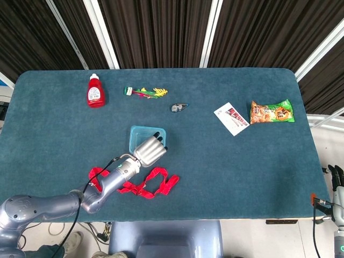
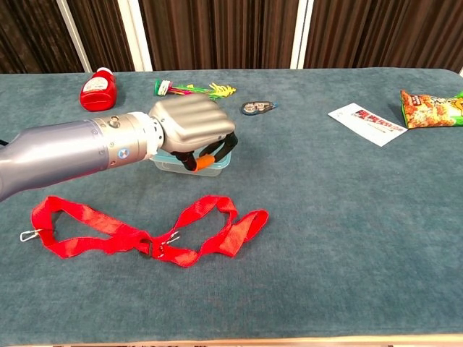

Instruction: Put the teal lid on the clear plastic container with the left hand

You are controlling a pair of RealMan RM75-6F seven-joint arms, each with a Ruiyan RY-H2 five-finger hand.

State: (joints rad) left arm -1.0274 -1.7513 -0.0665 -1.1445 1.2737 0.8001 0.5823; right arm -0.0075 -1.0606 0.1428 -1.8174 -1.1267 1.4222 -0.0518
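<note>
The clear plastic container (image 2: 221,165) stands left of the table's middle, with the teal lid (image 1: 145,133) lying flat on top of it. My left hand (image 1: 149,150) (image 2: 192,124) lies palm down over the near half of the lid. Its fingers curl over the lid's right edge and the orange-tipped thumb sits against the container's front wall. The hand hides most of the lid in the chest view. My right hand (image 1: 336,180) hangs off the table's near right corner, fingers apart and holding nothing.
A red strap (image 2: 145,235) lies looped just in front of the container. Behind it are a ketchup bottle (image 1: 95,91), a colourful packet (image 1: 145,92) and a correction tape (image 1: 179,107). A card (image 1: 231,118) and a snack bag (image 1: 272,112) lie at the right.
</note>
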